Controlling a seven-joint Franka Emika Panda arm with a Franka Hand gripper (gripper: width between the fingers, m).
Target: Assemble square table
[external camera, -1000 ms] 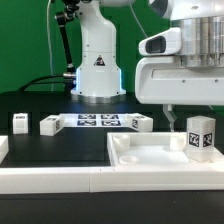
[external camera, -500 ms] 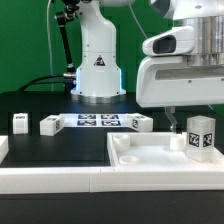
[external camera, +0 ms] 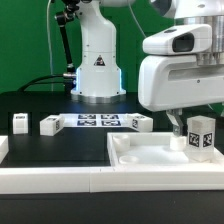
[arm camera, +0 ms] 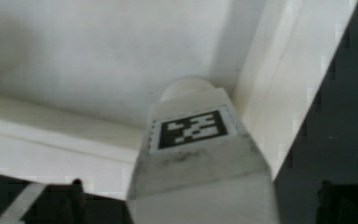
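The square table's white slab [external camera: 135, 152] with its raised rim lies at the exterior view's lower right. One tagged white leg [external camera: 201, 136] stands upright on its far right part. My gripper [external camera: 190, 122] hangs over that leg, and one finger [external camera: 172, 121] shows just to the leg's left. In the wrist view the leg [arm camera: 197, 150] rises between my open jaws, tag facing the camera, with gaps on both sides and the slab [arm camera: 87, 60] beneath it. Three more legs [external camera: 20, 122] [external camera: 50, 124] [external camera: 140, 122] lie on the black table behind.
The marker board [external camera: 97, 121] lies between the loose legs, in front of the robot's base [external camera: 97, 70]. A long white rail [external camera: 55, 176] borders the black surface at the front, level with the slab.
My gripper has turned in place above the standing leg. Its jaws have stayed open, and no part has moved.
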